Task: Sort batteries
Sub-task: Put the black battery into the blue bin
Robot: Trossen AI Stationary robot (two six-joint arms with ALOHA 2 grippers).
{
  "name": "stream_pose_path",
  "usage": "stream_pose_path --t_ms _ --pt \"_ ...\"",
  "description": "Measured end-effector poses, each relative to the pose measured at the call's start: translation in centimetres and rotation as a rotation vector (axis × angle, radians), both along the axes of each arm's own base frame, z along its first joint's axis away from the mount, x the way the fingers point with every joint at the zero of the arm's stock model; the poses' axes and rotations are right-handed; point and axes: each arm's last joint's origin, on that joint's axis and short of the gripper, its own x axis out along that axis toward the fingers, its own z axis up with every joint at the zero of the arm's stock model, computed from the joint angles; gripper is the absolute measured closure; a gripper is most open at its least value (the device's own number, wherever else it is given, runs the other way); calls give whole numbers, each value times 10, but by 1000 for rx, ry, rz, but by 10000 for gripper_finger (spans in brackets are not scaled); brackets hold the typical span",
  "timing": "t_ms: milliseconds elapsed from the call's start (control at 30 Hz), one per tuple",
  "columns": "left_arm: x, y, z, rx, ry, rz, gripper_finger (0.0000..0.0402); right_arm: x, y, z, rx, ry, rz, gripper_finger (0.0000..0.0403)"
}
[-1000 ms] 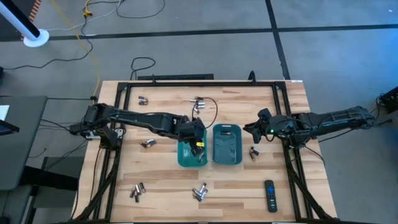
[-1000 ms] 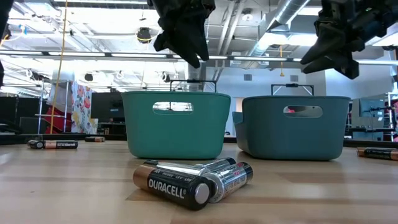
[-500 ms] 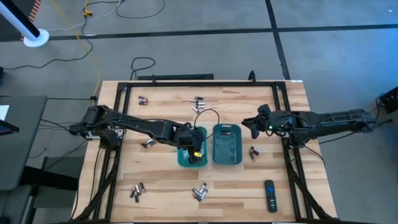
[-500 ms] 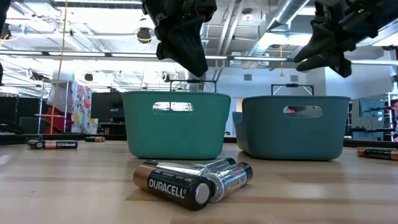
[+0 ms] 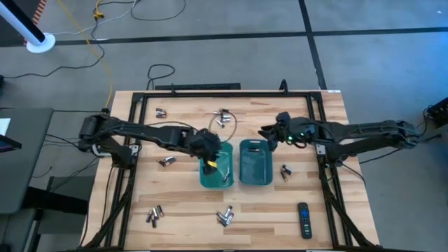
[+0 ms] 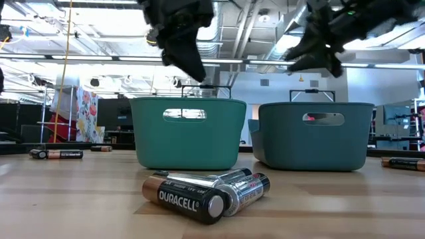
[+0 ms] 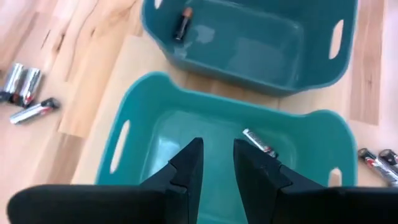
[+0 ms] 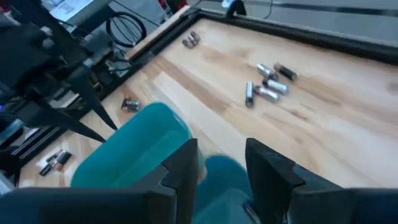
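Note:
Two teal bins stand side by side mid-table, the left bin [image 5: 216, 171] and the right bin [image 5: 255, 163]. My left gripper [image 7: 217, 155] hovers open over the left bin, pointing down into it with nothing between its fingers. A silvery battery [image 7: 259, 142] lies on that bin's floor. A dark battery [image 7: 182, 23] lies in the right bin. My right gripper [image 8: 221, 155] is open and empty, up in the air just beyond the right bin's far rim [image 5: 264, 131]. Loose batteries lie in small groups on the wood, one group [image 6: 207, 192] near the front edge.
Battery groups lie at the far left [image 5: 161, 112], far middle [image 5: 222, 117], left of the bins [image 5: 166, 162], right of them [image 5: 285, 171] and near the front [image 5: 154, 215]. A black remote [image 5: 304, 219] lies front right. A black frame [image 5: 210, 94] rims the table.
My left gripper has drifted toward the table's left edge above the left bin. My right gripper has swung from beside the right bin toward the table's left and far edge, rising a little.

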Motion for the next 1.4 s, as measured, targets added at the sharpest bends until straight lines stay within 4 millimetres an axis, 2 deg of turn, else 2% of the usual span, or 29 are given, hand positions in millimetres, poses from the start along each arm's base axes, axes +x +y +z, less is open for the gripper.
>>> stream_pose_path --t_ms 200,333,667,1000,1233,1400 --pt "-40 13 -3 -36 -155 36 319 34 -14 16 -67 92 3 223" --pt "-65 15 -5 -48 -196 52 319 58 -29 22 -77 198 39 214" --pt "-106 16 -15 -89 -246 86 319 117 -85 21 -74 461 114 211" --pt "-149 16 -26 -163 -365 141 319 170 -134 -6 -91 666 248 217" --pt "-170 16 -28 -211 -429 171 319 197 -151 -23 -94 733 299 235" --pt "-177 16 -24 -219 -460 172 319 211 -166 -36 -87 750 297 237"
